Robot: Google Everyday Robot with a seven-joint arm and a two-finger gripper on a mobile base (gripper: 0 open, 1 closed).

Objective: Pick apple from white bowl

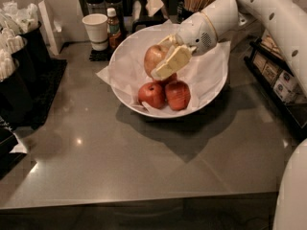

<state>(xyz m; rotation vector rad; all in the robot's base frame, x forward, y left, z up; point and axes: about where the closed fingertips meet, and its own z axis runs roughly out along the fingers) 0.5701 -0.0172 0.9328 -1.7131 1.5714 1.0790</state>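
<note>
In the camera view, your end effector (165, 59) reaches into the white bowl (116, 89) from about 2 o'clock. It looks pinched on the apple (153, 56), with one pale finger (173, 61) laid across the fruit's 3 o'clock side and the other at its top edge. The apple sits toward 11 o'clock of the bowl's middle, higher than its neighbours. That height suggests to me that the grip carries it, not the paper lining.

The slanted approach probably keeps the wrist clear of the far rim and of the clutter behind the bowl. The front two red apples (152, 94) (178, 94) lie touching each other at 6 o'clock, just beneath the fingers, so lift straight up to avoid nudging them.

Count four apples in all: one large yellowish one and three smaller red ones. There is one bowl on the counter (144, 166). One paper cup (95, 30) and one small capped bottle (113, 27) stand at the bowl's 10 o'clock.
</note>
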